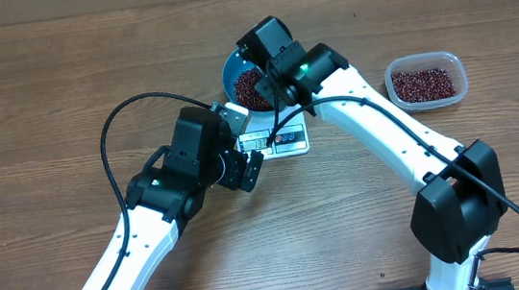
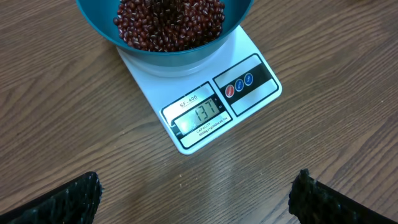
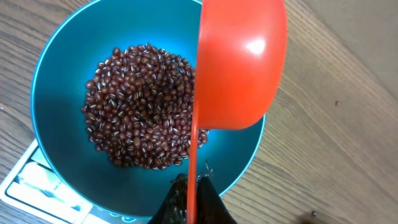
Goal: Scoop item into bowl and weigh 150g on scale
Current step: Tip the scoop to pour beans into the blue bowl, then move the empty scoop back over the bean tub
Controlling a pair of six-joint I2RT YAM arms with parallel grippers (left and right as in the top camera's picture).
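Note:
The blue bowl (image 3: 62, 93) stands on the white scale (image 2: 155, 81) and holds a heap of dark red-brown beans (image 3: 140, 106). The scale's display (image 2: 198, 114) reads 137. My right gripper (image 3: 194, 186) is shut on the thin handle of an orange-red scoop (image 3: 242, 68). The scoop hangs over the bowl's right rim, turned on its side so I see its back. No beans show in it. My left gripper (image 2: 196, 199) hovers open over bare wood just in front of the scale, its fingers (image 2: 68, 199) wide apart and holding nothing.
A clear rectangular plastic container (image 1: 426, 81) with more beans sits at the back right of the wooden table (image 1: 59, 79). The left arm (image 1: 163, 189) reaches in from the front left, the right arm (image 1: 384, 137) from the front right.

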